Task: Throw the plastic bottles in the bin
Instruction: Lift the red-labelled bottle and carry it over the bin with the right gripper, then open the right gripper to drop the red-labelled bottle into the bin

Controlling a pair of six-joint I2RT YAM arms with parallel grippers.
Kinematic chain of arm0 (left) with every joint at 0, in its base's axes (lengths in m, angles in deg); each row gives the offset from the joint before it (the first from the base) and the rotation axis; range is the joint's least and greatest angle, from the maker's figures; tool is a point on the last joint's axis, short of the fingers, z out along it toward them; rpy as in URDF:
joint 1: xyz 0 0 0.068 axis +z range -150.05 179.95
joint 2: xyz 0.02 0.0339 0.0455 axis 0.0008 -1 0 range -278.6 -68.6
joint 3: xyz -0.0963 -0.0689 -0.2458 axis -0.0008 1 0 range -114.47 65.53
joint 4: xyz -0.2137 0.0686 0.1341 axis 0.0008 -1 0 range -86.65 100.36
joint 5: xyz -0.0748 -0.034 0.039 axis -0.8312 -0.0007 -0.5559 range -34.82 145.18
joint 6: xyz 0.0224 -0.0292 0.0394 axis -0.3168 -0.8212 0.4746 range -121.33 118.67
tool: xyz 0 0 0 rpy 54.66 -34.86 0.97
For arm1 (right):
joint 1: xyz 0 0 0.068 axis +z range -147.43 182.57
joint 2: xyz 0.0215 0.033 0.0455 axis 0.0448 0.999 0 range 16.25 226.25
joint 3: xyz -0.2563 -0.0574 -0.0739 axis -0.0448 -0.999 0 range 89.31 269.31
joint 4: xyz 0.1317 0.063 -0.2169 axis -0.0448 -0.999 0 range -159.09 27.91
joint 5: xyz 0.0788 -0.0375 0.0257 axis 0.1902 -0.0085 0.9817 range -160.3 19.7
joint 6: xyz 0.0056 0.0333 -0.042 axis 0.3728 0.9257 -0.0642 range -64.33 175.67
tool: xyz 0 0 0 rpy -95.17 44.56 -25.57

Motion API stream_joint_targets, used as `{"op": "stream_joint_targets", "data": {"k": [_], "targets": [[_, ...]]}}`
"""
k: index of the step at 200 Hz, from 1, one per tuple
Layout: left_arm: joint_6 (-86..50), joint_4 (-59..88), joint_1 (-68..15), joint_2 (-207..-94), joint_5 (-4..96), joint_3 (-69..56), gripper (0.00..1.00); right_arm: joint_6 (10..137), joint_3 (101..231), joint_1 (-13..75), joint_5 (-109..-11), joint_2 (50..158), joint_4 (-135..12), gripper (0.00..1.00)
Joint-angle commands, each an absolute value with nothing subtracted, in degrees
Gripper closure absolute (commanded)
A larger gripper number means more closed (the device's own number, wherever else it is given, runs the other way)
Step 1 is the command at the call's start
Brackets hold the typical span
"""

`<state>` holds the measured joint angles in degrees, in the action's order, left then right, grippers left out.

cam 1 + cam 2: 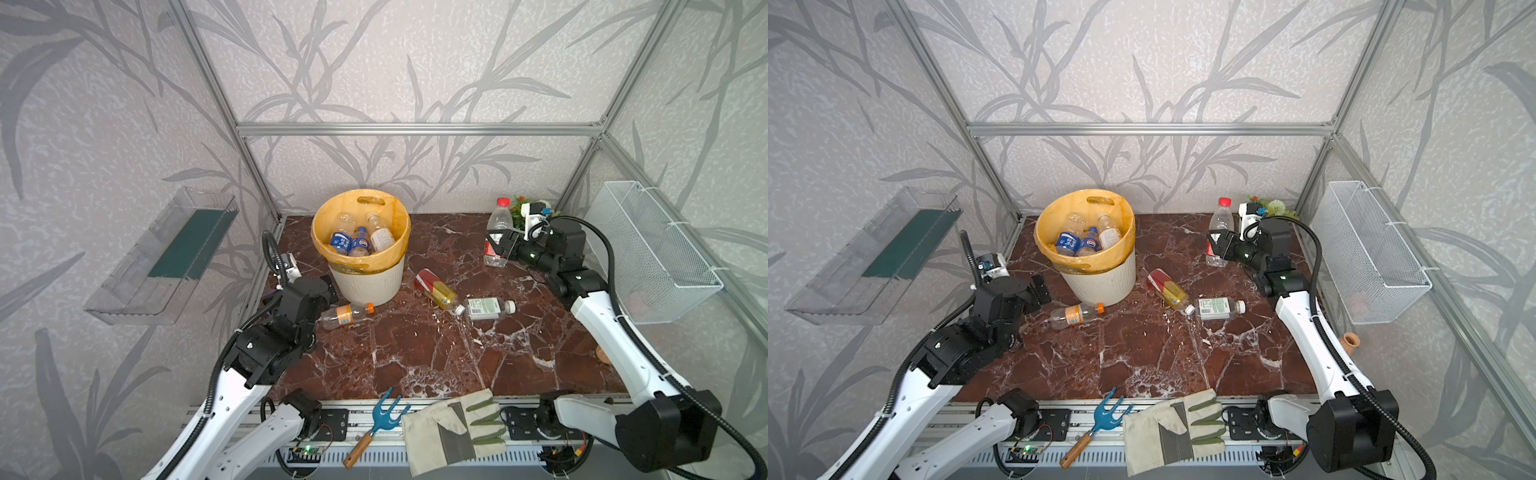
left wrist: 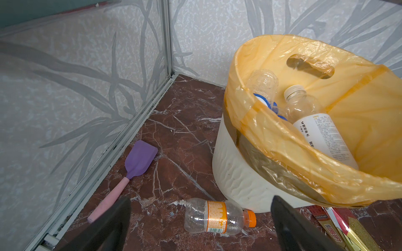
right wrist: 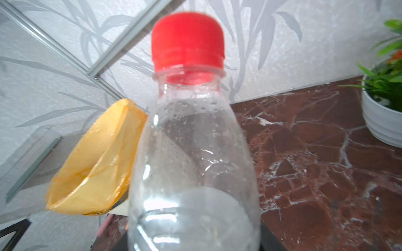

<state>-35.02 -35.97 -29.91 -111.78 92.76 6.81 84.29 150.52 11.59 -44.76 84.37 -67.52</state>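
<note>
On the marble tabletop [image 1: 415,357], your bin [image 1: 368,286] stands at about 11 o'clock, its orange bag [image 1: 332,249] folded over the rim. Inside it lie a white-labelled bottle [image 1: 381,237] and two blue-labelled bottles [image 1: 341,242]. At 2 o'clock your right gripper [image 1: 500,243] is pinching the upright red-capped bottle [image 1: 498,220] at its label, one jaw on each side. At 9 o'clock your left gripper [image 2: 201,203] has its jaws spread wide above the orange-labelled bottle [image 2: 217,217]. That bottle lies at the bin's 7 o'clock, its cap just beside the base. The red-and-gold bottle [image 1: 435,289] lies at the bin's 4 o'clock. Its cap end is just beside the green-labelled bottle [image 1: 489,308], which lies at its 4 o'clock.
</note>
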Motion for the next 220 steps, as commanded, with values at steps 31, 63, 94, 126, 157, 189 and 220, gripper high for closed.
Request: {"op": "stream_joint_targets", "data": {"k": [31, 63, 94, 126, 157, 189, 220], "targets": [[-37.3, -36.7, -27.6, -110.9, 91.5, 8.7, 0.0, 89.7, 155.1, 18.9, -42.1, 87.8, -59.1, 0.42], [-37.6, -36.7, -26.6, -110.7, 90.8, 9.0, 0.0, 91.0, 166.7, 25.7, -41.1, 98.1, -56.6, 0.43], [-37.2, -37.2, -26.0, -109.5, 90.4, 8.9, 0.0, 91.1, 183.9, 33.2, -39.7, 110.8, -58.5, 0.43], [-37.0, -38.7, -25.3, -109.4, 89.8, 8.3, 0.0, 86.4, 208.9, 37.8, -38.0, 127.3, -77.9, 0.33], [-36.6, -39.4, -25.0, -108.2, 89.9, 8.1, 0.0, 85.4, 211.2, 36.8, -42.9, 127.7, -79.6, 0.15], [-36.2, -39.2, -24.7, -108.7, 88.8, 7.8, 0.0, 82.9, 210.7, 35.2, -45.6, 123.7, -80.0, 0.0], [-36.3, -39.4, -24.7, -109.3, 89.1, 8.1, 0.0, 79.3, 201.7, 34.4, -49.3, 114.7, -76.9, 0.01]]}}
